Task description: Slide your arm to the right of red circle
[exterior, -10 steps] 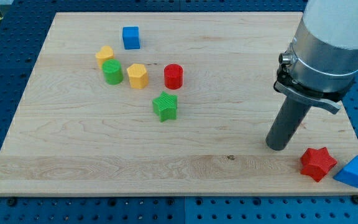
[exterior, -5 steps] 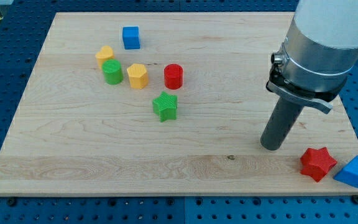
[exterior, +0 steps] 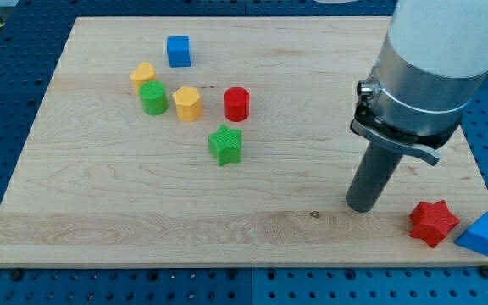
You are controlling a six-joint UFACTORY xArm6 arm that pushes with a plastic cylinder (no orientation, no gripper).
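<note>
Near the right side of the wooden tabletop (exterior: 142, 212), my tip (exterior: 361, 206) sits on the wood, at the low end of the dark rod under the big silver-white arm body. No jaws on this rig, just the rod, so nothing spread, pressed or pinching.

Red circle (exterior: 236, 103) stands upright in the far-middle area, well apart from my tip; the tip is to its right and nearer the view's bottom. Open wood lies between them.

Cluster around the red circle:
- yellow block (exterior: 187, 103), hexagon-like, just left of the red circle, small gap between
- green circle (exterior: 152, 98) left of that yellow block, close beside it, can't tell if touching
- second yellow block (exterior: 142, 76), farther and left, right against the green circle's far edge
- blue cube (exterior: 178, 51) farthest toward the view's top, apart from the rest
- green star (exterior: 225, 144) nearer than the red circle, slightly left of it, not touching

Near right corner:
- red star (exterior: 433, 223) just right of my tip and a bit nearer, narrow gap, not touching
- blue triangle (exterior: 481, 234) right of the red star, close beside it, at the tabletop's edge wholly on the wood

All blocks lie flat on the wood.
</note>
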